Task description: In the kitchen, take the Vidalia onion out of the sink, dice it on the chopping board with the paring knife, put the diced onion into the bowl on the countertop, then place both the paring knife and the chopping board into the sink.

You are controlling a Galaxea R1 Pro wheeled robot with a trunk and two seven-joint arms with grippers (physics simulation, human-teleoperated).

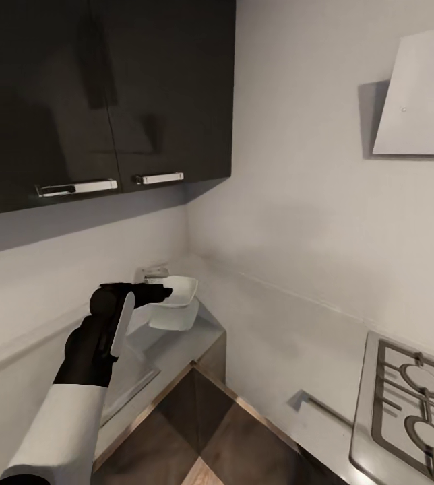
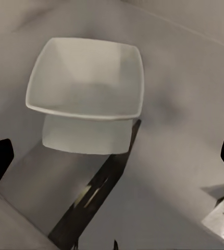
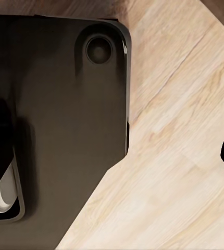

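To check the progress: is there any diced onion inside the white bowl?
No, in the left wrist view the bowl is bare white inside, with no cubes or pieces in it.

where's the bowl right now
In the head view the bowl sits on the countertop at lower left centre, in the corner near the wall, just beyond the left gripper. The left wrist view shows it empty.
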